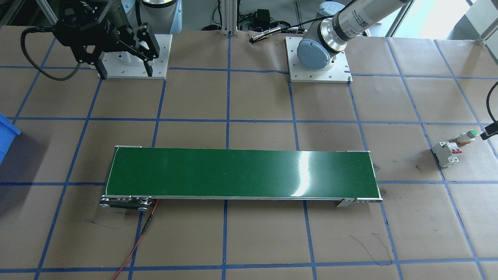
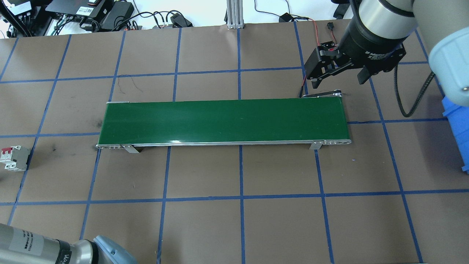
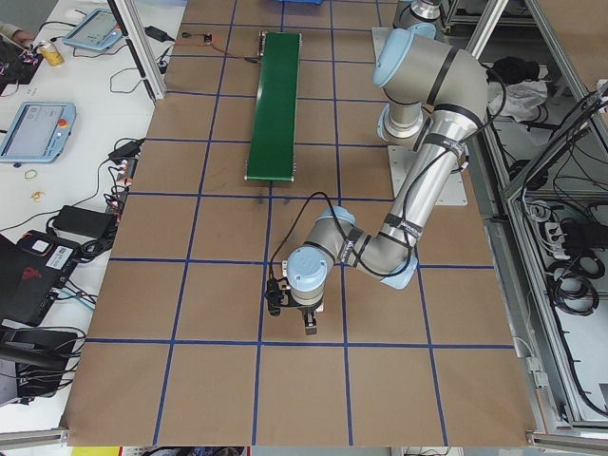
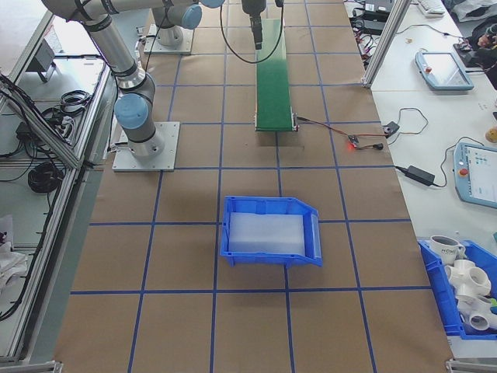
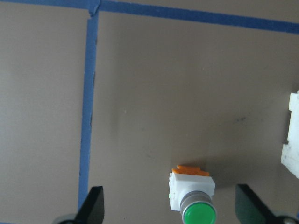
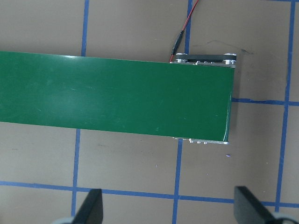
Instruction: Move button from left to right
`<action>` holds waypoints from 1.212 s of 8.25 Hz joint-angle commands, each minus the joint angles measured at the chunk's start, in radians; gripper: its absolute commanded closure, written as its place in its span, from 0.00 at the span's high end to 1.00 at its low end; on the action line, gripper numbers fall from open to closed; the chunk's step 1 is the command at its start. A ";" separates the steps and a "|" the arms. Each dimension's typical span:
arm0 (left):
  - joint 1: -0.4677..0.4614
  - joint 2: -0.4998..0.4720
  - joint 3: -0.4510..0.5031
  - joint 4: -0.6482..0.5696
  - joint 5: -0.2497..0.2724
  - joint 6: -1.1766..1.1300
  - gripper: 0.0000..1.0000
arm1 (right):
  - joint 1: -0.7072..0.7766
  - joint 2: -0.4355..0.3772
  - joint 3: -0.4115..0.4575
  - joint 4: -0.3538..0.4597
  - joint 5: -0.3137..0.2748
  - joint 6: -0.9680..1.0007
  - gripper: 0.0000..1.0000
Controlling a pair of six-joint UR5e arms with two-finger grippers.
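Just beside the circuit breaker (image 1: 447, 153) lies the button (image 1: 468, 136) — the left gripper (image 5: 170, 205) hangs over it, jaws spread, grasping nothing. The right gripper (image 2: 339, 69), likewise released, hovers near the conveyor belt (image 2: 223, 119).

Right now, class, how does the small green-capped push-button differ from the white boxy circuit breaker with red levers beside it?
The green-capped push-button is smaller than the white boxy circuit breaker. The button has a round green cap, a whitish body and an orange base; the breaker is boxy and white with red levers. The button lies between the open fingers of the left gripper; the breaker lies outside them. Both rest on the brown paper-covered table, apart from each other.
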 commanded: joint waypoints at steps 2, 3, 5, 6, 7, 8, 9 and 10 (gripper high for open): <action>0.002 0.027 -0.127 0.065 -0.002 0.049 1.00 | -0.002 0.000 0.000 0.000 0.000 0.000 1.00; 0.002 0.024 -0.135 0.067 0.001 0.053 1.00 | -0.002 0.002 -0.001 0.002 0.000 0.000 1.00; 0.002 0.002 -0.138 0.077 0.002 0.065 1.00 | -0.002 0.002 -0.002 0.002 -0.002 0.000 1.00; 0.002 0.001 -0.138 0.080 0.010 0.108 0.94 | -0.002 0.003 -0.002 0.000 -0.003 0.000 1.00; 0.002 0.001 -0.138 0.080 0.012 0.120 0.83 | -0.002 0.005 0.000 0.000 -0.005 0.000 1.00; 0.002 -0.002 -0.138 0.080 0.012 0.126 0.76 | -0.002 0.003 0.000 0.002 -0.008 0.000 1.00; 0.002 -0.004 -0.138 0.082 0.012 0.123 0.65 | -0.002 0.003 0.000 0.003 -0.005 0.000 1.00; 0.002 -0.007 -0.141 0.077 0.012 0.116 0.39 | -0.002 0.003 0.000 0.006 -0.006 0.000 1.00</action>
